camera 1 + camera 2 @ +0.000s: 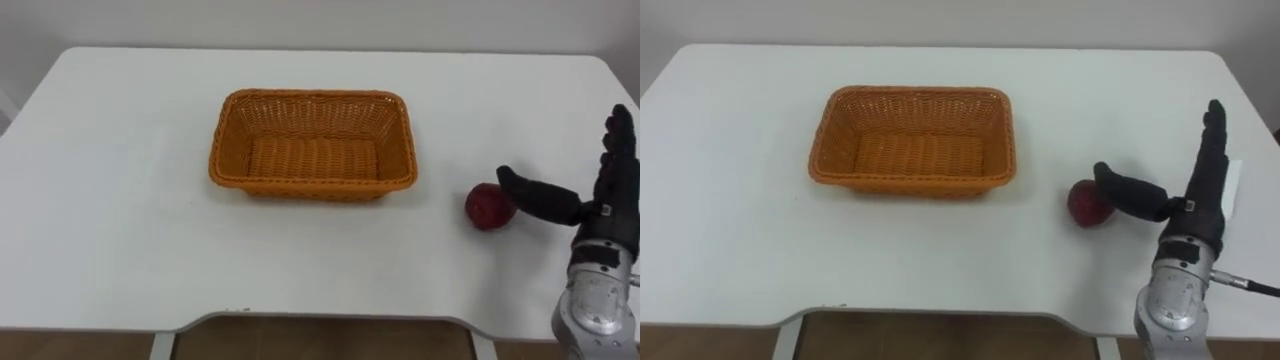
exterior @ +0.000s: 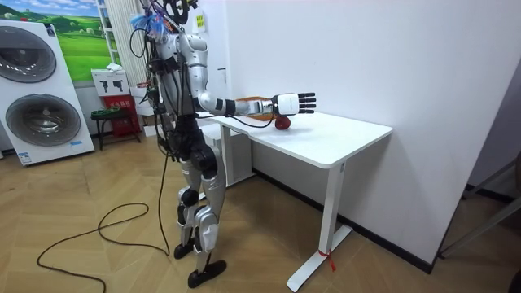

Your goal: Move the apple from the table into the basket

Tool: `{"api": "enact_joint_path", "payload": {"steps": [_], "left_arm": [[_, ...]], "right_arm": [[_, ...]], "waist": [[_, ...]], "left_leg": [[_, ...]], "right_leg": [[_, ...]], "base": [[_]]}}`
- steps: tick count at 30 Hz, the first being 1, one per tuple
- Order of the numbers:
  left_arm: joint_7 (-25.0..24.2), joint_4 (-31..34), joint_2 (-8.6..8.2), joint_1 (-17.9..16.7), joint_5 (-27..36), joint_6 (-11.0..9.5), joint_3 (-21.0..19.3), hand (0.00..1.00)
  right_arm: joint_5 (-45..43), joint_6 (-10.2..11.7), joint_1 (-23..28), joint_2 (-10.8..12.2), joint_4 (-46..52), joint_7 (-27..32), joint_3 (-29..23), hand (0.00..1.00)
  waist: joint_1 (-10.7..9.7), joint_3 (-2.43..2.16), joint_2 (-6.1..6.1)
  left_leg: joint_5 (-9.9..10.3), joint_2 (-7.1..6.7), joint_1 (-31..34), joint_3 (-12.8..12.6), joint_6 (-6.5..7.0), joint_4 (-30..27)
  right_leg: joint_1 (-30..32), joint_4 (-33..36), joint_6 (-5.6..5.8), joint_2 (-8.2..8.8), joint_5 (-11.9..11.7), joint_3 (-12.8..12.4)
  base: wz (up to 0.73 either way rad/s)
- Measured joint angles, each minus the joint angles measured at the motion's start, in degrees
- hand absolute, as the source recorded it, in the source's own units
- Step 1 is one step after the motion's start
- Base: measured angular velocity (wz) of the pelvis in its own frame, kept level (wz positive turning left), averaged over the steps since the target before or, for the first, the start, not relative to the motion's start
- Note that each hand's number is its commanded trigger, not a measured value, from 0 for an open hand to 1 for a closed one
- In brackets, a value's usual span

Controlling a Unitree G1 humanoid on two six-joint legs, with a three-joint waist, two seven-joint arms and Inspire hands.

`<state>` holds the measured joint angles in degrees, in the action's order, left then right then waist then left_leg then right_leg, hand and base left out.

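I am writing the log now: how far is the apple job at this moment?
Done: nothing placed; the basket is empty. In hand: the right hand is open beside the apple, thumb at it, not gripping. Left: grasp, lift, place it, probably in the basket.

The orange rectangular wicker basket [image 1: 312,188] has a fine woven ribbing. Right of it, the round apple [image 1: 488,206] is dark red. The flat surface [image 1: 120,200] is plain white. The right hand [image 1: 612,190] is black with a silver wrist. The light-brown wooden floor [image 2: 98,252] lies in herringbone.
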<state>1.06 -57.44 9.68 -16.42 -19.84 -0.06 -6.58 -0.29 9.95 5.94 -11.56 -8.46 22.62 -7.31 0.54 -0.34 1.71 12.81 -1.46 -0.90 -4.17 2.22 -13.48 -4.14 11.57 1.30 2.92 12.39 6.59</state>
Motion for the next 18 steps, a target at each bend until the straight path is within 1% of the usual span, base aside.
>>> {"api": "enact_joint_path", "payload": {"steps": [3, 6, 7, 9, 12, 14, 18], "left_arm": [[0.0, -0.5, 0.11, -0.2, 0.1, 0.0, 0.0, 0.00], [0.0, -2.3, 0.19, 0.5, 0.1, 0.0, 0.0, 0.00], [0.0, -2.8, 0.19, 0.4, 0.1, 0.1, 0.0, 0.00], [-0.1, -3.3, 0.18, 0.3, 0.2, 0.4, 0.0, 0.00], [-0.5, -3.4, 0.18, 0.2, 0.2, 0.6, 0.0, 0.00], [-0.6, -3.3, 0.16, 0.3, 0.2, 0.6, 0.0, 0.00], [-0.8, -3.3, 0.15, 0.4, 0.2, 0.6, 0.0, 0.00]], "right_arm": [[0.0, 0.0, 0.0, 0.0, -0.6, -1.7, 0.0, 0.00], [0.0, 0.0, -0.6, -0.9, -4.6, -3.3, 0.3, 0.00], [0.1, -0.1, -0.4, -1.0, -5.8, -4.1, 0.3, 0.00], [0.4, 0.0, -0.4, -1.0, -6.5, -4.9, 0.4, 0.00], [0.8, 0.0, -0.4, -1.1, -6.5, -6.5, 0.5, 0.00], [1.0, 0.0, -0.4, -1.1, -6.6, -7.7, 1.1, 0.00], [1.3, 0.0, -0.4, -1.1, -6.8, -9.8, 1.9, 0.00]], "waist": [[0.0, 0.38, 0.22], [-0.1, 0.54, 0.44], [-0.1, 0.66, 0.38], [0.0, 0.70, 0.16], [0.1, 0.54, -0.17], [0.2, 0.35, -0.39], [0.3, 0.28, -0.59]], "left_leg": [[0.0, 0.02, -0.7, 0.2, 0.00, 0.0], [0.0, 0.05, -0.6, 0.4, -0.01, -0.1], [0.0, 0.09, -0.5, 0.4, -0.01, -0.1], [0.0, 0.13, -0.3, 0.4, -0.01, -0.2], [0.0, 0.18, -0.3, 0.4, -0.01, -0.3], [0.0, 0.18, -0.4, 0.4, -0.01, -0.3], [0.0, 0.17, -0.7, 0.4, -0.01, -0.4]], "right_leg": [[-0.7, 0.0, 0.00, 0.01, 0.0, 0.0], [-0.8, 0.1, -0.04, -0.03, -0.1, 0.1], [-0.8, 0.1, -0.05, -0.06, -0.2, 0.1], [-0.7, 0.1, -0.07, -0.08, -0.2, 0.2], [-0.7, 0.1, -0.10, -0.11, -0.4, 0.3], [-0.8, 0.1, -0.10, -0.09, -0.4, 0.4], [-1.0, 0.1, -0.10, -0.07, -0.4, 0.5]], "base": [[0.00], [0.01], [0.00], [0.00], [0.00], [0.00], [0.00]]}}
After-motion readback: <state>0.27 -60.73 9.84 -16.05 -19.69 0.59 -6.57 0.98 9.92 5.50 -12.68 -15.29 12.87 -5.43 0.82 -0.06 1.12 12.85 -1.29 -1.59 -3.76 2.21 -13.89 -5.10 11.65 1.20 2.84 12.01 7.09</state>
